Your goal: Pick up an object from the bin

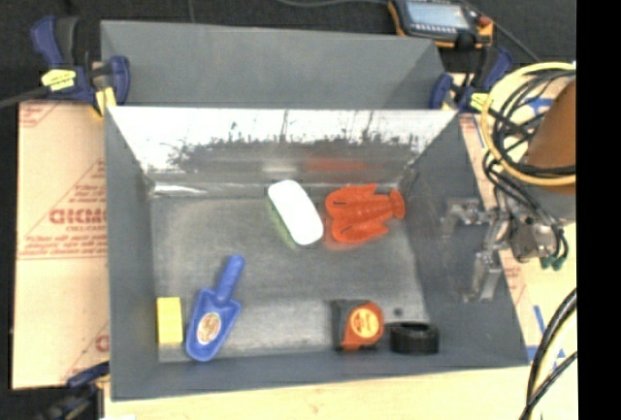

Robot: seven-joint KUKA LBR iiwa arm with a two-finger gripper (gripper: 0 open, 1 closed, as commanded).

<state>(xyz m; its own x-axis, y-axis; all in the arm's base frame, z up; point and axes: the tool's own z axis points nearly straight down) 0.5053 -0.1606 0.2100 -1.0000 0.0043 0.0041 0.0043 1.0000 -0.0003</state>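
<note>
My claw (pixel 477 251) hangs at the 3 o'clock side of the bin (pixel 272 69), above the sloping right-hand wall rather than over the floor. I cannot tell from here whether it is spread or pressed together, and I see nothing held in it. Behind it, further toward 3 o'clock, the arm (pixel 548 132) carries loops of cable.

No one thing sits under the claw, so any of the six loose things could be the pick. Nearest, at about 4 o'clock on the floor, lies a small black ring-like piece (pixel 414 339). Just beside it toward 5 o'clock is an orange and black tape measure (pixel 358 326). At 2 o'clock, near the back wall, lies a red-orange plastic toy (pixel 362 212) with ridged limbs. A white oval thing (pixel 296 211) lies close at its 9 o'clock side, near 12 o'clock on the floor, with a sliver of green showing under its left edge.

Well apart from these, at 7 to 8 o'clock, a blue toy scoop (pixel 213 311) lies flat, its handle pointing toward 1 o'clock. A yellow block (pixel 169 321) lies just beside the scoop, in the front left corner.
</note>
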